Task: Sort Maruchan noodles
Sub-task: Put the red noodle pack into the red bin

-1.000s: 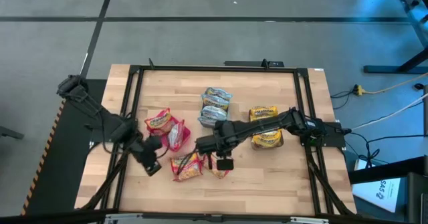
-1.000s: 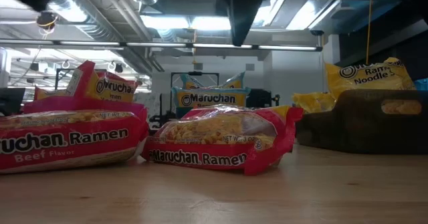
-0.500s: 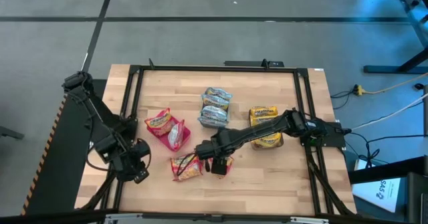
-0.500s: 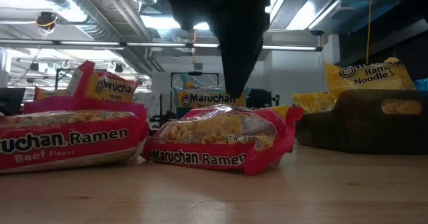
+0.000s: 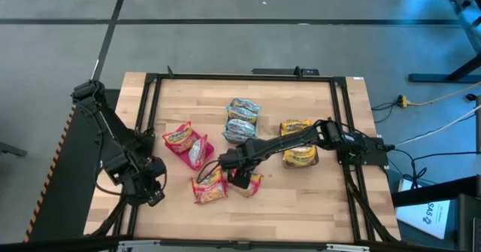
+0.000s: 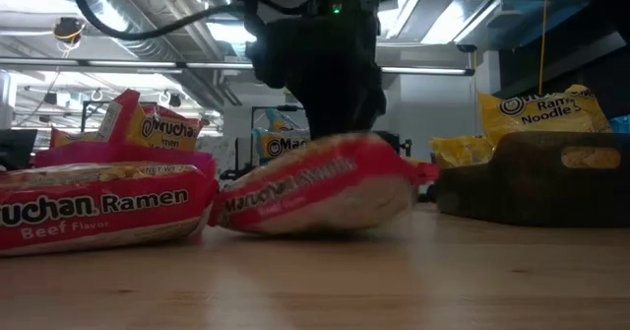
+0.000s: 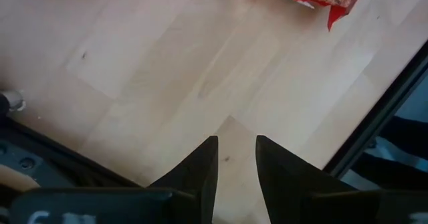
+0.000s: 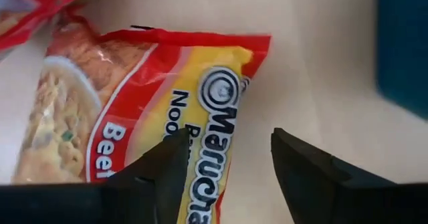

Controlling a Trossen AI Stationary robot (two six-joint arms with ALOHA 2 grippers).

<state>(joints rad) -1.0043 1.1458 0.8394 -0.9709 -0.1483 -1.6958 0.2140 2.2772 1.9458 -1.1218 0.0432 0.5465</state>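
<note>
On the wooden surface [image 5: 301, 195], the right gripper [image 5: 239, 178] descends with jaws parted over a red packet [image 5: 246, 183] while blue [image 5: 242, 120] and yellow [image 5: 297, 143] groups look sorted, the left gripper [image 5: 152, 194] waiting, slightly parted, at the edge.

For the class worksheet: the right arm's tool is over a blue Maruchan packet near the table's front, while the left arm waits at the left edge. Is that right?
Not quite: the packet under the right tool is red, a beef one, as the right wrist view shows. The rest holds: it lies near the table's front, and the left tool waits at the left edge.
</note>
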